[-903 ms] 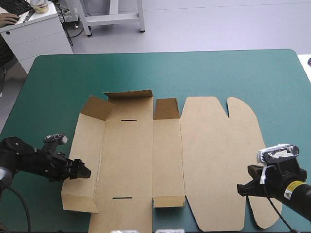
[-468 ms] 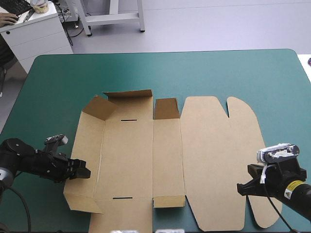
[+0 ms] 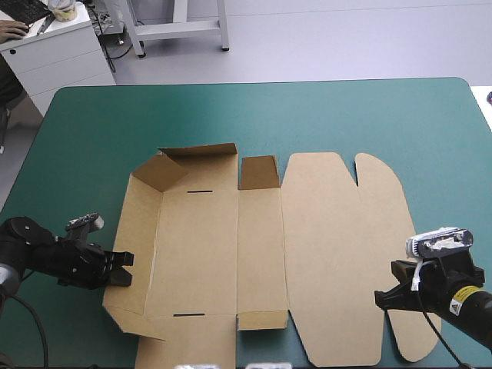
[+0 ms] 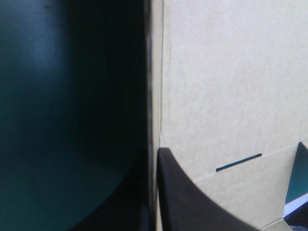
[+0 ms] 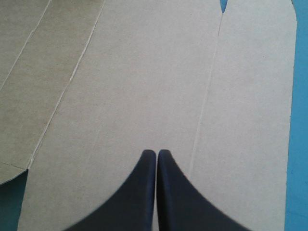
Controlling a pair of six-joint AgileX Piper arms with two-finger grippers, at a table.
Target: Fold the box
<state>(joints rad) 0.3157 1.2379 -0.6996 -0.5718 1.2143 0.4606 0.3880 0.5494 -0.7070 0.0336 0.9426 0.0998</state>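
The brown box [image 3: 254, 254] lies as a cut sheet on the teal-green cover [image 3: 307, 115], mostly flat. Its left wall [image 3: 142, 231] is tilted up, and two far flaps [image 3: 196, 151] stand partly raised. My left gripper [image 3: 123, 265] is at the left wall's outer edge, shut on it. In the left wrist view the box [image 4: 231, 86] runs edge-on between the fingers of my left gripper [image 4: 155, 151]. My right gripper [image 3: 382, 298] is shut with nothing in it, well above the box's right lid panel. In the right wrist view, flat board of the box [image 5: 144, 72] fills the picture ahead of the right gripper [image 5: 156, 153].
The box reaches almost to the table's near edge. Bare teal-green cover runs from the box's far flaps to the far edge and along the right side [image 3: 453, 192]. A white cabinet [image 3: 54, 54] stands beyond the far left corner.
My left gripper has closed on the box's left wall and drawn back a little. The wall has tilted up more and the sheet has slid slightly left. The right arm has not moved.
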